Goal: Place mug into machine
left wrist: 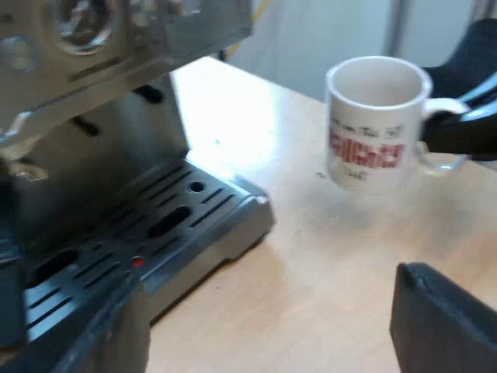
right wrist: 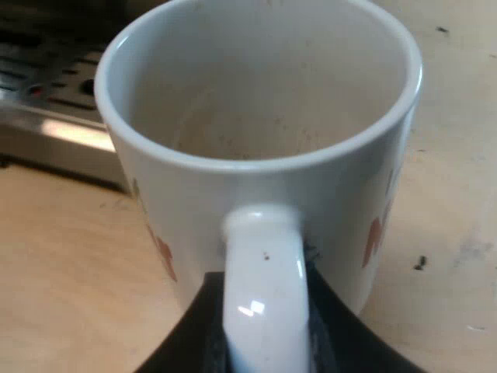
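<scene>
- The mug [left wrist: 377, 124] stood upright and empty, on or just above the table [left wrist: 326, 264] near its edge, apart from the drip tray [left wrist: 155, 225].
- The right gripper [right wrist: 264, 299] clamped its handle; the left gripper [left wrist: 260, 342] was spread and empty.
- Judged step: carry. Next: lift clear, then set the mug on the tray.

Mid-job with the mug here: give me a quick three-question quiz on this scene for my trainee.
1. True or false: the mug already stands on the drip tray.
2. What do the right gripper's jaws hold? A) the mug's rim B) the mug's handle C) nothing
3. Fill in: the left gripper's jaws are ____.
Key: 1 false, the mug is over the wooden table, beside the drip tray; 2 B; 3 open.
</scene>
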